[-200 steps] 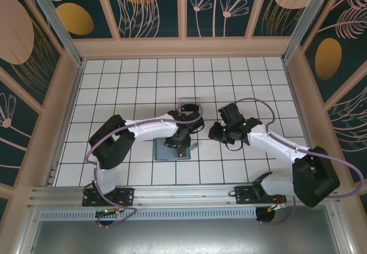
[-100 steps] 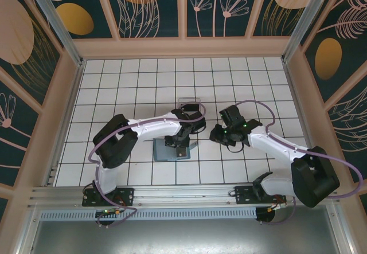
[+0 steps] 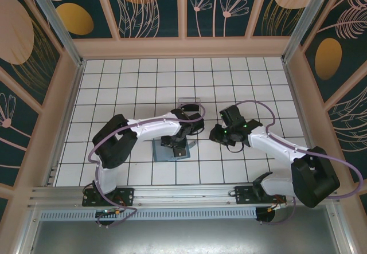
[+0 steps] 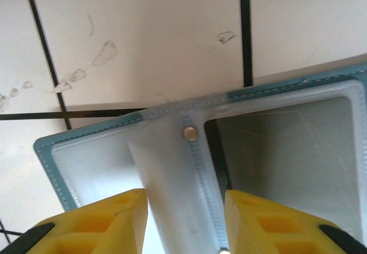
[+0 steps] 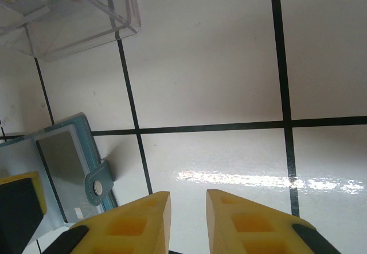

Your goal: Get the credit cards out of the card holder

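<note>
The teal card holder (image 3: 163,153) lies open on the tiles. My left gripper (image 3: 174,143) is low over it. In the left wrist view its yellow fingers (image 4: 114,219) stand apart either side of the spine. A pale clear leaf (image 4: 166,174) of the card holder (image 4: 287,85) rises between them. A pale credit card (image 4: 287,151) sits in the right sleeve. My right gripper (image 3: 219,133) hovers over bare tile to the right, open and empty (image 5: 188,194). Its view shows the card holder (image 5: 80,121), a grey card (image 5: 60,156) and the strap tab (image 5: 98,186).
A clear plastic tray (image 3: 188,101) stands just behind the card holder, also at the top left of the right wrist view (image 5: 74,19). Wooden walls (image 3: 69,93) fence the tiled table on three sides.
My left gripper has shifted slightly to the left over the card holder. The right arm has hardly moved.
</note>
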